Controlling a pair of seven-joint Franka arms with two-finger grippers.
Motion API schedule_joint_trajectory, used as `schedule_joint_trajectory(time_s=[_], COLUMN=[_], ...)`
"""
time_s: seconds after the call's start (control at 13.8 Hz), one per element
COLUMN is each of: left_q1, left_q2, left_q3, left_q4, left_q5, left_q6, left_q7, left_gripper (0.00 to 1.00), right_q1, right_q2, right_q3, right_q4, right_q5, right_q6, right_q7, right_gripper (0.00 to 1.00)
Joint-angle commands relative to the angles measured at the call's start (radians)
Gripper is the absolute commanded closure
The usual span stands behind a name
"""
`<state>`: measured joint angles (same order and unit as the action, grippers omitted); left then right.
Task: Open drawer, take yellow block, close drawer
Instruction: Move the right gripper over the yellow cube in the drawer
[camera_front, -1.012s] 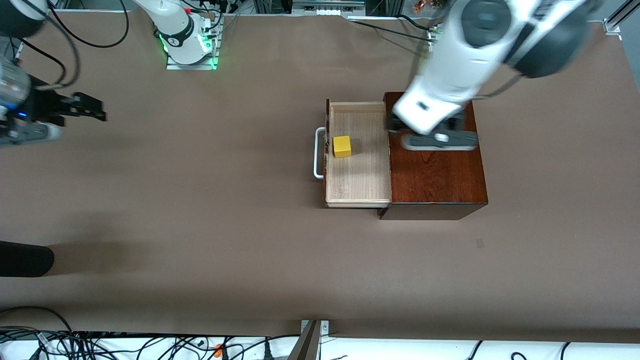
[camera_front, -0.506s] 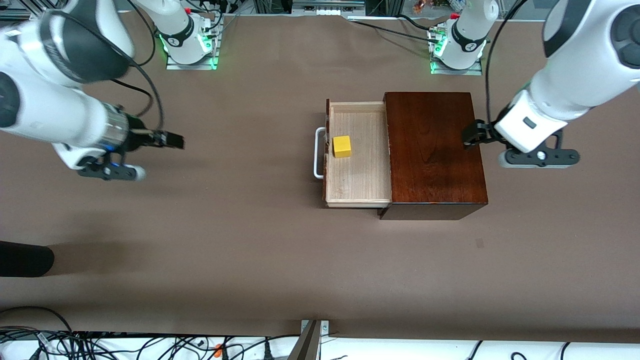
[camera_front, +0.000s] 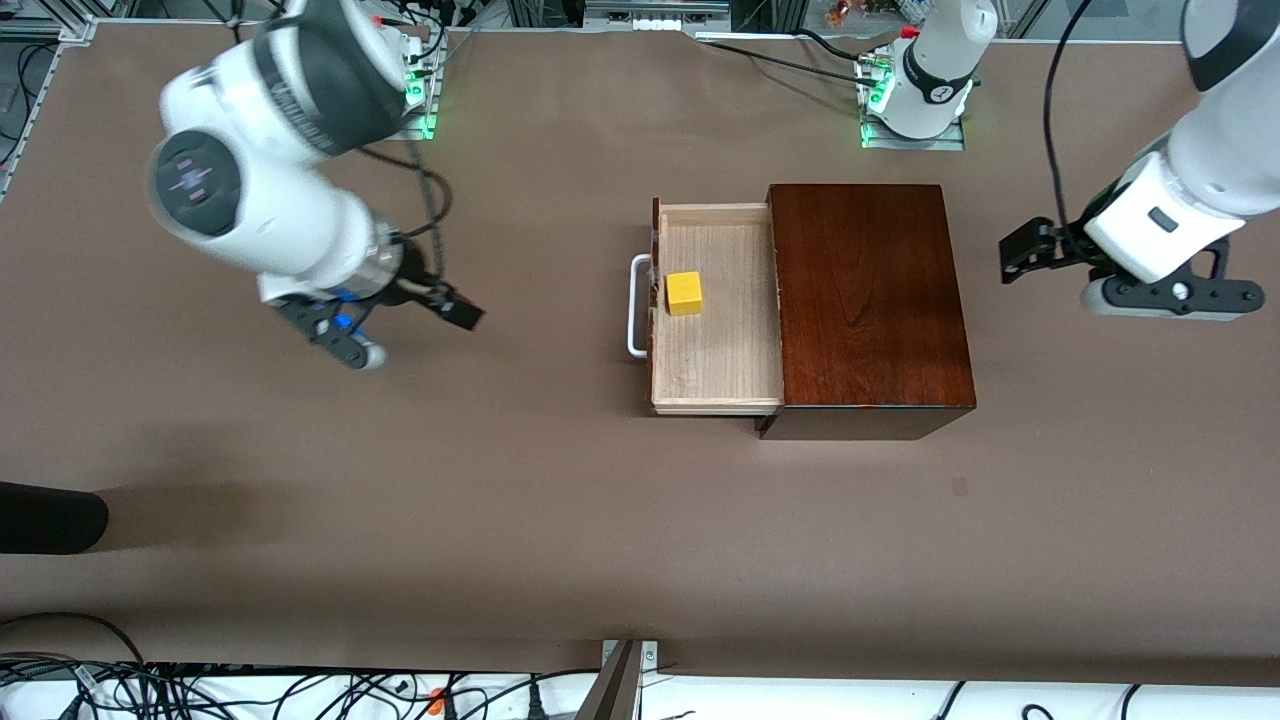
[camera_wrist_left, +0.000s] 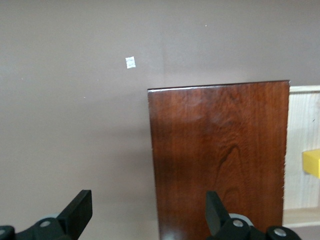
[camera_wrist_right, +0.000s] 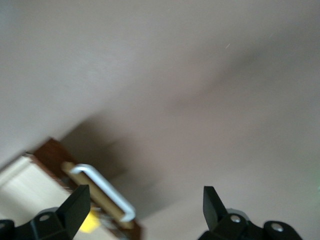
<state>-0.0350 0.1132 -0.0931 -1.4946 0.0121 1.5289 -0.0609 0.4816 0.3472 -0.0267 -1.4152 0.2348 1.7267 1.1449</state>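
The drawer (camera_front: 715, 350) stands pulled out of the dark reddish-brown box (camera_front: 870, 300), its white bar handle (camera_front: 636, 305) toward the right arm's end of the table. The yellow block (camera_front: 684, 293) sits in the drawer close to the handle. My right gripper (camera_front: 462, 314) is open and empty over bare table, apart from the handle. Its wrist view shows the handle (camera_wrist_right: 102, 190) and the block (camera_wrist_right: 89, 222) past the gripper (camera_wrist_right: 145, 205). My left gripper (camera_front: 1022, 252) is open and empty beside the box, toward the left arm's end. Its wrist view (camera_wrist_left: 147, 212) shows the box top (camera_wrist_left: 220, 150) and the block's edge (camera_wrist_left: 312, 162).
A dark object (camera_front: 50, 518) juts in at the table's edge toward the right arm's end. A small pale mark (camera_front: 960, 486) lies on the brown cover nearer the camera than the box. Cables run along the near edge.
The left arm has swung from over the box to the table at its own end. The right arm has swung in toward the drawer handle. Drawer and block have not moved.
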Motion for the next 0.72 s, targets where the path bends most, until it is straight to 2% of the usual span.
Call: schedule_joint_trajectory(time_s=[0.0, 0.22, 0.43, 0.65], left_q1=[-0.003, 0.007, 0.040, 0.050], left_q2=[-0.041, -0.053, -0.066, -0.072], left_q3=[0.049, 0.049, 0.049, 0.049], left_q4=[-0.046, -0.039, -0.038, -0.036], left_q5=[-0.027, -0.027, -0.047, -0.047], left_q6=[0.008, 0.002, -0.010, -0.016], left_q7=[0.098, 0.153, 0.223, 0.240], left_gripper=[0.00, 0.00, 0.00, 0.00], right_q1=[0.119, 0.189, 0.276, 0.322], right_q2=[0.032, 0.084, 0.232, 0.335], right_q3=[-0.013, -0.013, -0.016, -0.021], right_q4=[0.027, 0.059, 0.194, 0.245], right_q5=[0.005, 0.004, -0.003, -0.006], right_q6=[0.094, 0.203, 0.250, 0.355], right_q7=[0.325, 0.634, 0.913, 1.093], right_gripper=[0.00, 0.00, 0.00, 0.00])
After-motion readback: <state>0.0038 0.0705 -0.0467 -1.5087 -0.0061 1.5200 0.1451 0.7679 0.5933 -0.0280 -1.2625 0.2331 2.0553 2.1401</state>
